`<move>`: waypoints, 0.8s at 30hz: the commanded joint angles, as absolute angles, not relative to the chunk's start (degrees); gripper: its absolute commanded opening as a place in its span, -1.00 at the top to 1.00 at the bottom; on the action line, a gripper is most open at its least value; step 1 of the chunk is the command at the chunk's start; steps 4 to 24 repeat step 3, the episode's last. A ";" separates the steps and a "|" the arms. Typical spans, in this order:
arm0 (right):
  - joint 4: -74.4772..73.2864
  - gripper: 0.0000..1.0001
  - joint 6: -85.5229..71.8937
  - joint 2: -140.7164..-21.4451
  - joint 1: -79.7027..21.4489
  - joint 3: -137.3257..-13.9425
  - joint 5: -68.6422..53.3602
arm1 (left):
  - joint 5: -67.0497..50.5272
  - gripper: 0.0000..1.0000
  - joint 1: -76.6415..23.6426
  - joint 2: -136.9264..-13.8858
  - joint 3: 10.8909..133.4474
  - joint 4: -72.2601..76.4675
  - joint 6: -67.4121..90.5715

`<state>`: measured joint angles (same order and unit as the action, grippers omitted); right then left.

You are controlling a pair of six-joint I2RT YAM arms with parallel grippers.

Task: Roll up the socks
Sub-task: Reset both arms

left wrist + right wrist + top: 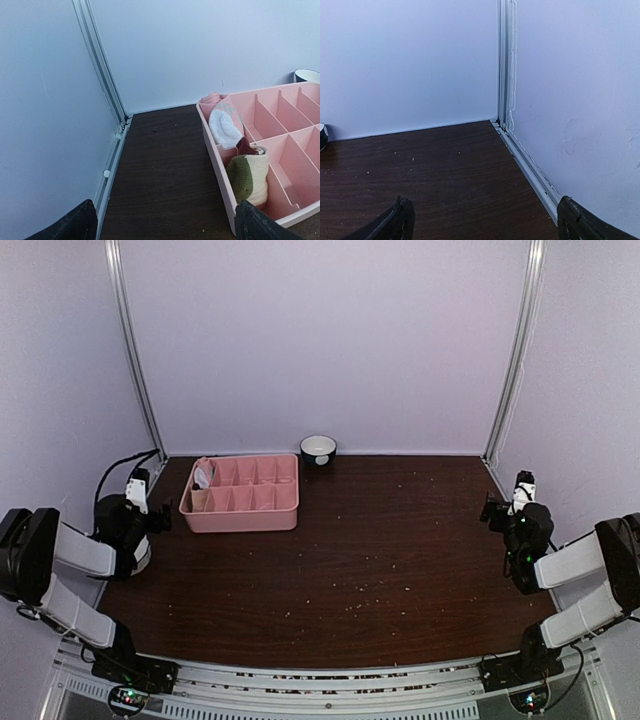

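Socks (pixel 248 175) in left tray (pixel 216 152) compartments, bowl (pixel 318 448) seemingly behind

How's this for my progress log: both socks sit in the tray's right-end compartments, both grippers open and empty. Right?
No: the pink sock and tan sock sit in the tray's left-end compartments, as the top view shows. The left gripper and right gripper are indeed open and empty.

Knit cloth socks (pixel 248 176), smooth pink plastic tray (pixel 260 92), matt wood-grain table (pixel 400 560), metal corner rail (pixel 100 60)
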<state>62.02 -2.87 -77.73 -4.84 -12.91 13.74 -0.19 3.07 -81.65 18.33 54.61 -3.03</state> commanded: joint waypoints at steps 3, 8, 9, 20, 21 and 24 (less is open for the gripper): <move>63.35 -1.00 -2.30 -77.71 -4.49 -13.64 12.91 | 0.70 -0.96 3.38 -81.66 19.26 57.50 -2.20; 63.35 -1.00 -2.30 -77.71 -4.49 -13.64 12.91 | 0.70 -0.96 3.38 -81.66 19.26 57.50 -2.20; 63.35 -1.00 -2.30 -77.71 -4.49 -13.64 12.91 | 0.70 -0.96 3.38 -81.66 19.26 57.50 -2.20; 63.35 -1.00 -2.30 -77.71 -4.49 -13.64 12.91 | 0.70 -0.96 3.38 -81.66 19.26 57.50 -2.20; 63.35 -1.00 -2.30 -77.71 -4.49 -13.64 12.91 | 0.70 -0.96 3.38 -81.66 19.26 57.50 -2.20; 63.35 -1.00 -2.30 -77.71 -4.49 -13.64 12.91 | 0.70 -0.96 3.38 -81.66 19.26 57.50 -2.20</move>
